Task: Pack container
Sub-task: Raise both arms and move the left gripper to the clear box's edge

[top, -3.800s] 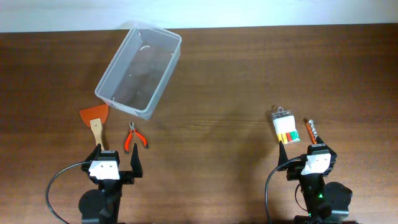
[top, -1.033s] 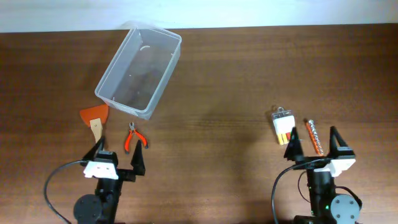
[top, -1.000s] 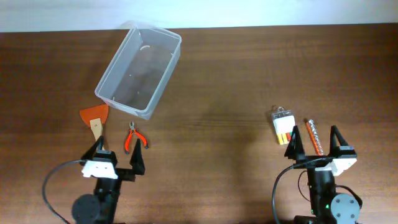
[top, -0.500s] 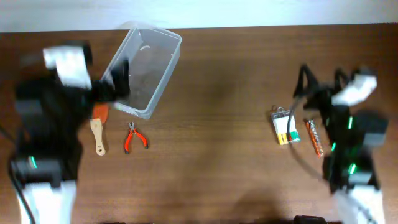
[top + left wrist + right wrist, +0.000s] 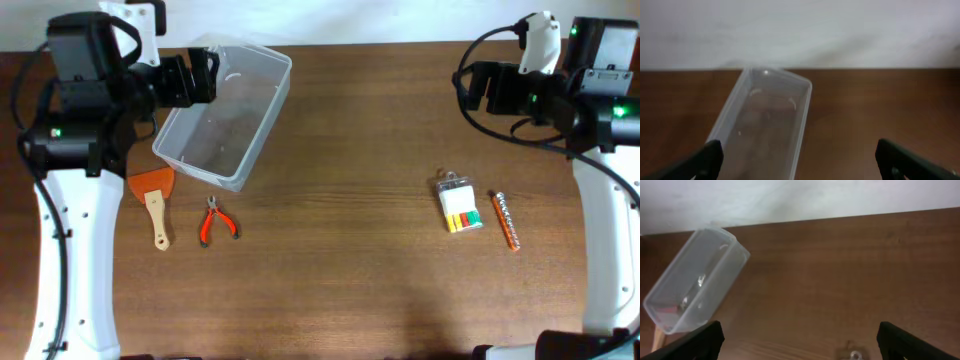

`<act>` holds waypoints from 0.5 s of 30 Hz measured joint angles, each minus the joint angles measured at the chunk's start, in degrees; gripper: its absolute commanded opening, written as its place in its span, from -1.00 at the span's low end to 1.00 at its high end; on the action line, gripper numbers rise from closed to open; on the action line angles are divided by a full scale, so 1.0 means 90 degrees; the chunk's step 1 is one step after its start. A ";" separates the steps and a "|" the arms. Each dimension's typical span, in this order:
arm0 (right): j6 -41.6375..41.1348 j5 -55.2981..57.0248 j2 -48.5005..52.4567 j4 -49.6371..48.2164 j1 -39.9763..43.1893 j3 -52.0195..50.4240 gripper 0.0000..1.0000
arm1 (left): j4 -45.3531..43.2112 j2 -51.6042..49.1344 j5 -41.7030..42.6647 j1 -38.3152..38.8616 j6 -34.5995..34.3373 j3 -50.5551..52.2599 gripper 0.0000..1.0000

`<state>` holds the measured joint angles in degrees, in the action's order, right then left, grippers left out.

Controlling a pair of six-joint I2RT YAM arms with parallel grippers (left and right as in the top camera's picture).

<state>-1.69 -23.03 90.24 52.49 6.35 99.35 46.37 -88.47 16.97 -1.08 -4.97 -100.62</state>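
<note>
Container [image 5: 225,120] lies at the far left of the table [image 5: 350,250], set on a slant, and looks empty (its clear walls make small things hard to rule out). The left gripper [image 5: 188,80] hangs high over the container's far left rim. Its fingers are spread wide in the wrist view, with nothing between them. Just near of the container lie an orange-bladed scraper [image 5: 152,195] with a wooden handle and, to its right, red-handled pliers [image 5: 215,220]; neither touches the bin. Well apart on the right lie a small clear packet [image 5: 458,205] and an orange rod [image 5: 505,220] just beside it. The right gripper [image 5: 485,90] hovers far of those two, also spread and empty, well apart from the container. Packing seems not yet begun. The next move calls for a descent onto one loose item, the left arm being nearest the scraper and pliers.
</note>
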 measured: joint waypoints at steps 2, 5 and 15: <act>0.0107 0.0029 0.0056 0.0121 0.0015 0.0029 0.97 | 0.0219 -0.0034 0.0000 0.0000 -0.0005 0.0000 0.99; 0.0216 0.0070 0.0102 0.0454 0.0049 0.0034 0.97 | 0.0695 -0.0056 -0.0158 0.0002 -0.0216 -0.0005 0.98; 0.0612 0.0935 0.0138 0.1256 0.0063 0.0039 0.97 | 0.1664 -0.0901 -0.1144 0.0005 -0.2613 -0.0017 0.98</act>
<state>3.81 -14.61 91.48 63.79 6.92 99.70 61.34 -96.57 6.68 -1.04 -28.49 -100.77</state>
